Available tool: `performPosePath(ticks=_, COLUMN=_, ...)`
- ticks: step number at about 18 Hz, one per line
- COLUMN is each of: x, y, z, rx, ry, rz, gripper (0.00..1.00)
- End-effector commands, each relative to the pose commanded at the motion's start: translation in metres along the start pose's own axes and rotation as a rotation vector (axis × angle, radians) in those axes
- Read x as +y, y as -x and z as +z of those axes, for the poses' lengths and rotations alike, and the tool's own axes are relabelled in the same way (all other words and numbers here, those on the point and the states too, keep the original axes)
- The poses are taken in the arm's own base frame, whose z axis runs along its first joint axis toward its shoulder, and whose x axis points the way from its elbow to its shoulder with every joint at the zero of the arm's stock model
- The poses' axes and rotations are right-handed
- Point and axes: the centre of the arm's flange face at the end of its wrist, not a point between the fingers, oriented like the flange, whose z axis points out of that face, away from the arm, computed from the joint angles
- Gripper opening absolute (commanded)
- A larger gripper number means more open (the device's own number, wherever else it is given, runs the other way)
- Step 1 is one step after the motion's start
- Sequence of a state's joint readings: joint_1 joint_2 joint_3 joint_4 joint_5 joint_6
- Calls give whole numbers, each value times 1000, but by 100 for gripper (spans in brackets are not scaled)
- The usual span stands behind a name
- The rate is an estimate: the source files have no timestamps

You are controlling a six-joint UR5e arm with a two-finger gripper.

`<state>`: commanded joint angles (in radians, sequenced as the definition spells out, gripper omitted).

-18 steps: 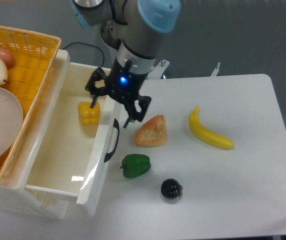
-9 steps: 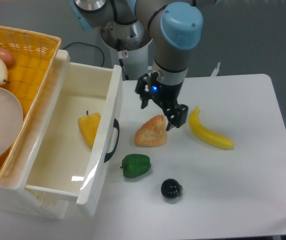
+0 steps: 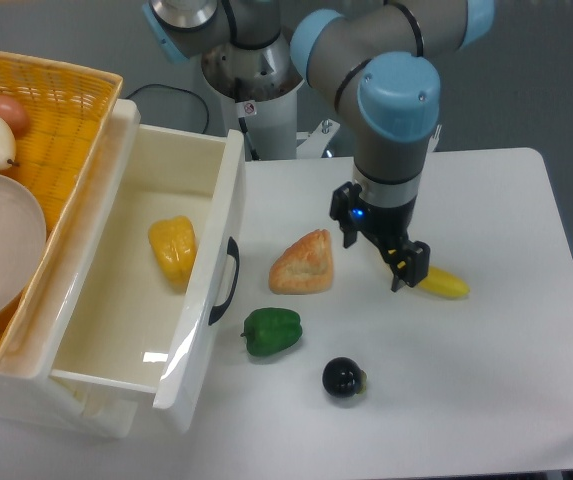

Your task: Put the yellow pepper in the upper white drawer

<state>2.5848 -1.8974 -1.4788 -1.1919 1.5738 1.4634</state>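
A: Starting with the biggest, we have the table (image 3: pixel 486 400) carrying everything, and at its nine o'clock side the upper white drawer (image 3: pixel 126 300), pulled open with its black handle (image 3: pixel 225 282) facing the fruit.

B: Above the drawer, at about ten o'clock, we see the yellow wicker basket (image 3: pixel 61 110). It plays no part in the job.

A: Then the arm (image 3: pixel 391 100), which hangs over the table's middle, with the gripper (image 3: pixel 379 238) just above the banana (image 3: pixel 444 283) at roughly three o'clock from the bread (image 3: pixel 303 263).

B: We read the jaws as spread apart and holding nothing; there is a clear gap between the two fingers.

A: And the yellow pepper (image 3: pixel 172 250)?

B: It lies on the drawer floor, near the front wall, just behind the handle. So we judge the placing itself done.

A: Agreed. The step in hand looks like a reach for the banana, with the gripper well apart from the drawer.

B: Smaller things: the green pepper (image 3: pixel 271 331) sits at six o'clock from the bread, and the dark round fruit (image 3: pixel 343 378) at about five o'clock from that.

A: For the next move, we think the arm is set to go on down and grasp the banana beneath it. The task says nothing of shutting the drawer, so it can remain open.
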Motion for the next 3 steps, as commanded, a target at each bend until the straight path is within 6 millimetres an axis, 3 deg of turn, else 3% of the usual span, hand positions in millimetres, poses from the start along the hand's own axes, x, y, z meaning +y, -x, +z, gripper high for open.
performPosePath(ticks=3, x=1, y=4, z=9, rx=-2, ry=0, rz=-1, gripper=100)
